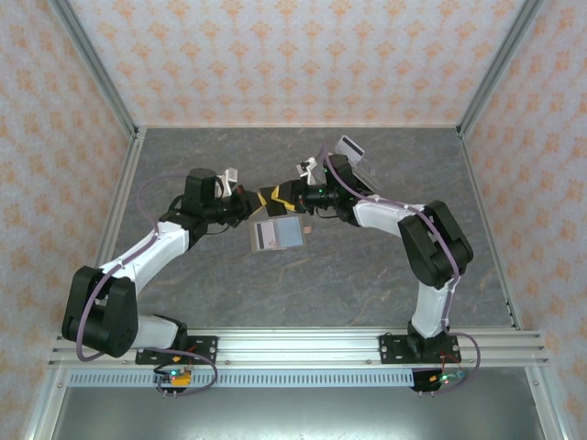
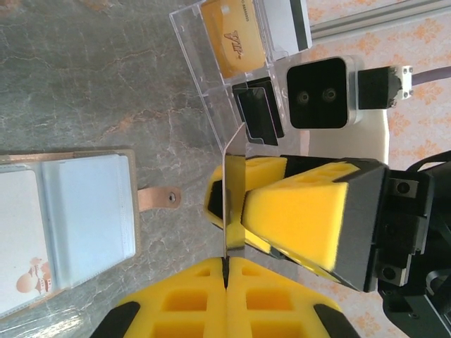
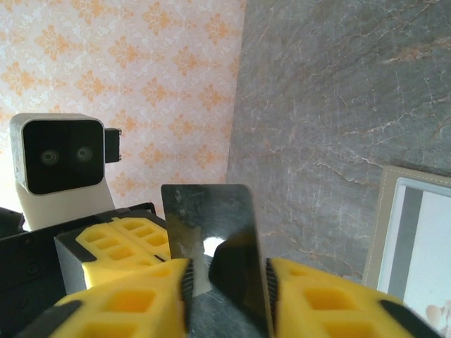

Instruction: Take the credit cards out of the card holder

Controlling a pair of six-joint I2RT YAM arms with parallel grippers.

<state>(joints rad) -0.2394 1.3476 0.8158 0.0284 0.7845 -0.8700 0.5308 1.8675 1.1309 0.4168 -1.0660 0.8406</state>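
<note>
The card holder [image 1: 277,235] lies open on the table, a whitish card [image 2: 17,239] showing in its left pocket. Just behind it both grippers meet above the table on one dark, glossy credit card [image 3: 211,232]. My left gripper [image 2: 227,262] is shut on the card's faces, so the card [image 2: 235,190] appears edge-on there. My right gripper [image 3: 227,282] is still closing, with the card between its pads. From above, the left gripper [image 1: 268,196] and right gripper [image 1: 292,194] are nearly touching. An orange-yellow card [image 2: 236,35] sits in the clear stand.
A clear acrylic slanted stand [image 1: 353,151] stands at the back, close behind the right wrist, and also holds a white card with a black stripe [image 2: 285,24]. The wallet's tan strap [image 2: 158,198] lies flat toward the grippers. Patterned walls enclose the table.
</note>
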